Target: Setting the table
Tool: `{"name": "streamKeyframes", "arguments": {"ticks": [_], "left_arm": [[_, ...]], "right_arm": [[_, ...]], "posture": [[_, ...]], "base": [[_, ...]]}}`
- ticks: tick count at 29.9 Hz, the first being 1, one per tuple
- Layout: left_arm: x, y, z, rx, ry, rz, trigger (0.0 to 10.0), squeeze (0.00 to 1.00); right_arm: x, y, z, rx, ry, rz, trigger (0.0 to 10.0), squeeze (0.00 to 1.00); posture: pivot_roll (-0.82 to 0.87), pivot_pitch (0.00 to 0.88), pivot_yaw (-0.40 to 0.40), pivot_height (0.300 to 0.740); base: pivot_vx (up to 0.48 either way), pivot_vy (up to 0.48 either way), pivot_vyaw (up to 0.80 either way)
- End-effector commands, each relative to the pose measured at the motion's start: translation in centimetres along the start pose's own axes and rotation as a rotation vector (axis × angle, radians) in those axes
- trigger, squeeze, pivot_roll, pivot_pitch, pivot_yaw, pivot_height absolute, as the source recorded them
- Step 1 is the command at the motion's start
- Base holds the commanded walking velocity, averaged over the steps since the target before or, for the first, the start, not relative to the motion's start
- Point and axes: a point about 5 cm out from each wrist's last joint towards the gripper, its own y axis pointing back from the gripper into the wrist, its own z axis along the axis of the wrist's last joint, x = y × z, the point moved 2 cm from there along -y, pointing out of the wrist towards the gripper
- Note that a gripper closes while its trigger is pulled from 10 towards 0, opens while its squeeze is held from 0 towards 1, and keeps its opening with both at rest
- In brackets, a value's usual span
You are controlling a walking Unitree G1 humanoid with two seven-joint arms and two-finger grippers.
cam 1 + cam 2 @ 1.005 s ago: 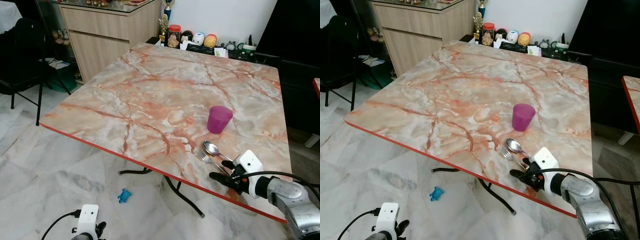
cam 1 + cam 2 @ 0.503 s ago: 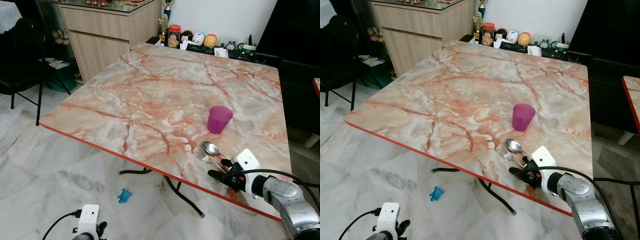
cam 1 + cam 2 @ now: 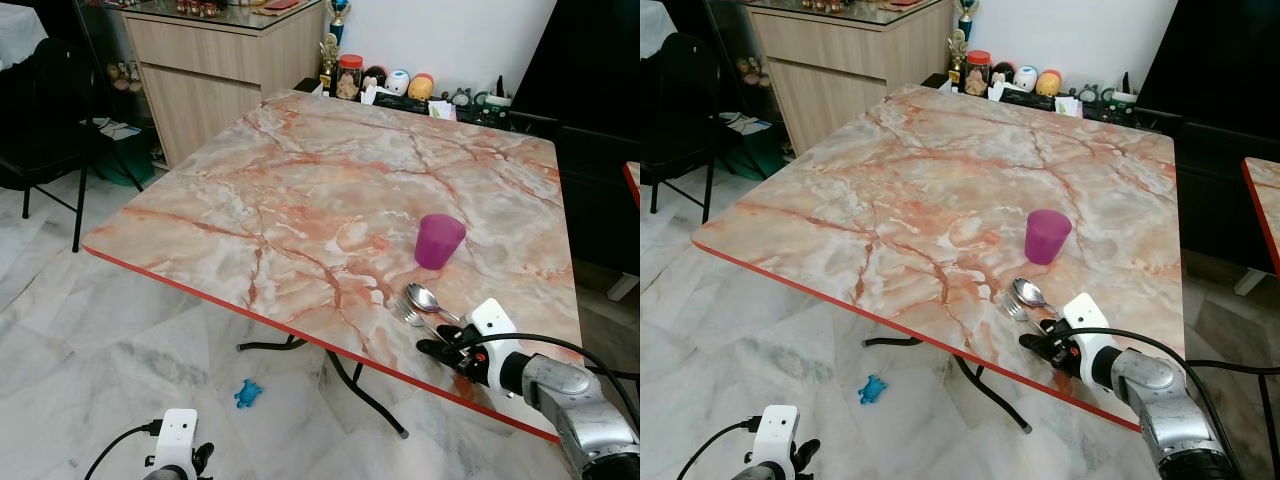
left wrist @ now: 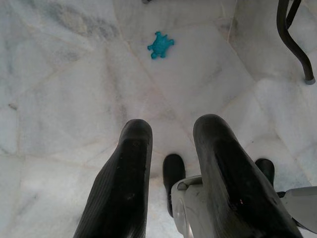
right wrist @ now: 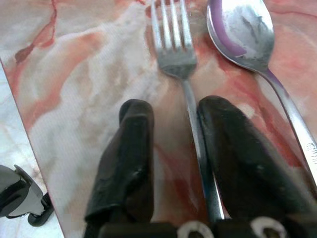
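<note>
Left eye view: taking the table as the landmark, a dark chair stands on the floor off its left side; a wooden cabinet stands beyond its far left corner; the left gripper hangs low over the floor below the table's near edge, its two fingers apart with nothing between them; a small blue toy lies on the floor under the near edge, close to the black table leg; along the far edge stands a row of small things, among them a jar with a red lid and some round figures; on the table's right half a purple cup stands upright, apart from the cutlery; nearer the front edge than the cup lie a fork and a spoon side by side, close but not touching, bowl and tines pointing to the far left, past the cup's left side; the right gripper lies low over the table's front right corner, at the handle ends of the cutlery; in the right wrist view its fingers stand apart, one on each side of the fork's handle, which runs close along the inner face of one finger; they are not closed on it; the spoon's handle passes outside that same finger.
</note>
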Motion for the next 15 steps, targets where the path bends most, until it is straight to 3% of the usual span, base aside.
{"name": "streamKeyframes", "arguments": {"ticks": [1, 15], "left_arm": [[0.08, 0.04, -0.29, 0.015, 0.008, 0.004, 10.0, 0.00], [0.18, 0.07, -0.29, 0.013, 0.004, 0.007, 10.0, 0.00]], "right_arm": [[-0.36, 0.17, -0.58, 0.029, -0.018, -0.021, 0.0, 0.00], [-0.28, -0.05, -0.33, 0.018, -0.011, -0.028, 0.0, 0.00]], "posture": [[0.12, 0.000, -0.041, 0.728], [0.12, 0.000, -0.037, 0.728]], "base": [[0.000, 0.000, 0.00], [0.000, 0.000, 0.00]]}}
